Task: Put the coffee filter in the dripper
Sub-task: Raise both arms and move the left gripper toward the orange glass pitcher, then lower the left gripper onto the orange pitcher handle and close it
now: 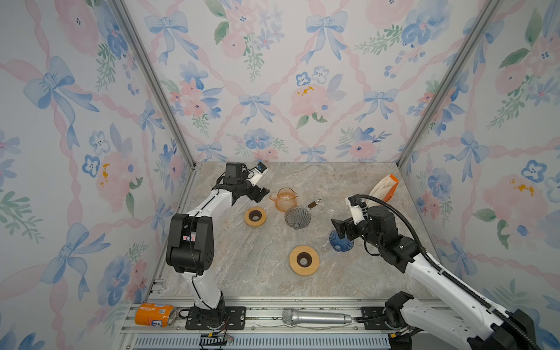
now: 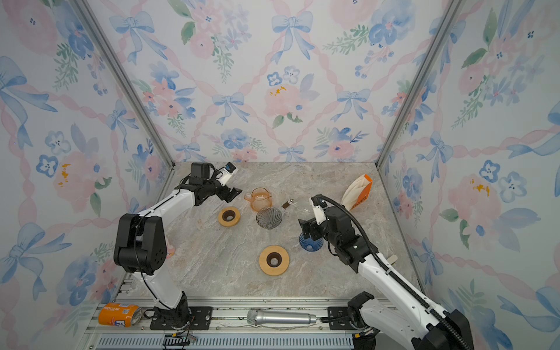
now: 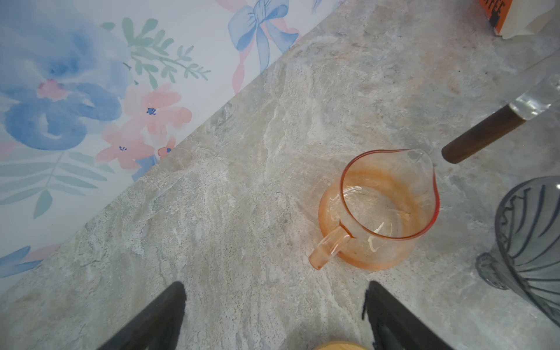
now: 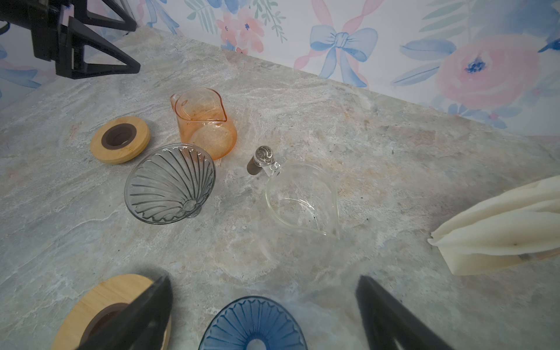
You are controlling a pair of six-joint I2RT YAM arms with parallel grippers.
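Both top views showed the coffee filters fanned out of an orange packet at the right rear of the marble tabletop, close by the right arm. A grey glass dripper lay mid-table beside an orange glass pitcher, and a blue dripper sat under the right gripper. The left gripper hung near the pitcher's handle. Two wooden rings lay flat on the table.

From the left wrist, the left gripper was spread wide and held nothing, with the pitcher just ahead and the grey dripper at the frame's edge.

From the right wrist, the right gripper also stood released and unladen above the blue dripper. The filters rested off to one side, untouched. A clear glass pitcher lay between them and the grey dripper, which was tipped on its side.
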